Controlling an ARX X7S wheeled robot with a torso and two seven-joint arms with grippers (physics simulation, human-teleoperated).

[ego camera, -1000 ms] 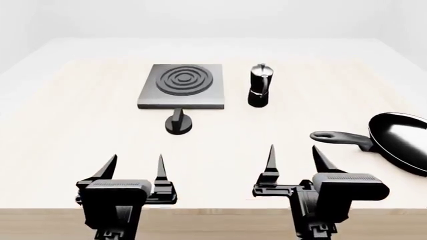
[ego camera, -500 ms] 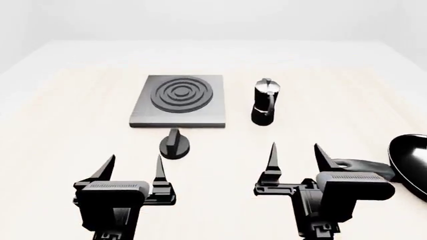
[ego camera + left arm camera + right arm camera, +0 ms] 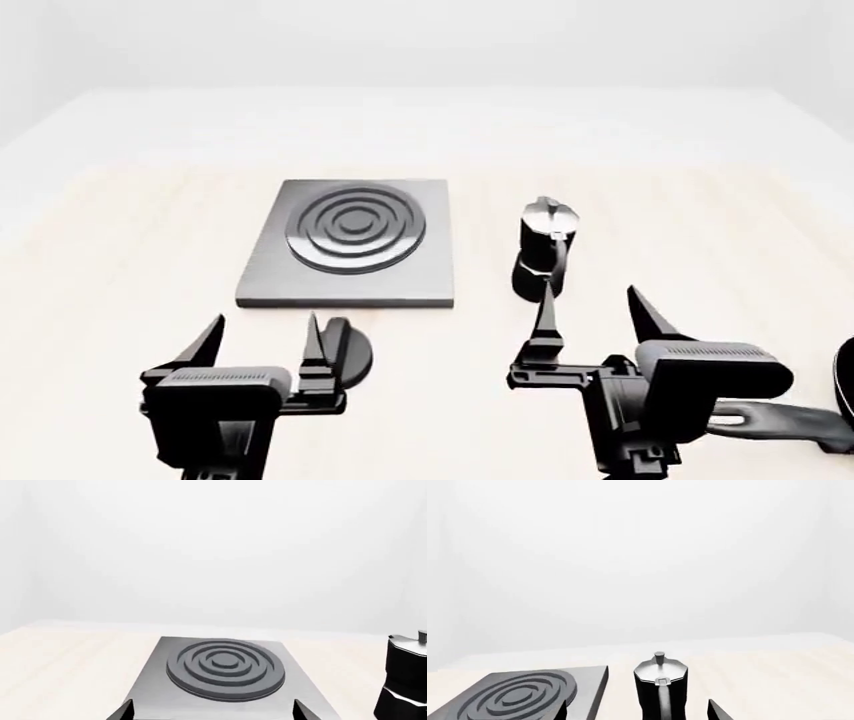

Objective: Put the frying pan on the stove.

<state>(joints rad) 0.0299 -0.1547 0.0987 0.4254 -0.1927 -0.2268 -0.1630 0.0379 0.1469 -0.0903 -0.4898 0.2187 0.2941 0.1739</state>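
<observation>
- Left gripper (image 3: 256,338): fingers spread wide apart, nothing between them; it hovers above the table (image 3: 134,240) on the near side of the stove.
- Right gripper (image 3: 597,313): fingers likewise spread wide, holding nothing; it sits just in front of the moka pot.
- Stove (image 3: 350,241): flat on the table, left of centre in the head view, burner rings bare; also seen in the left wrist view (image 3: 225,667) and the right wrist view (image 3: 514,696).
- Frying pan (image 3: 787,424): only its handle and a sliver of rim show at the lower right edge of the head view, behind the right gripper's body; well apart from the stove. Whether the gripper touches the handle cannot be told, though it appears clear.
- Knob (image 3: 344,357): near the stove's front edge, partly hidden by the left gripper.
- Moka pot (image 3: 543,249): upright, just right of the stove.
</observation>
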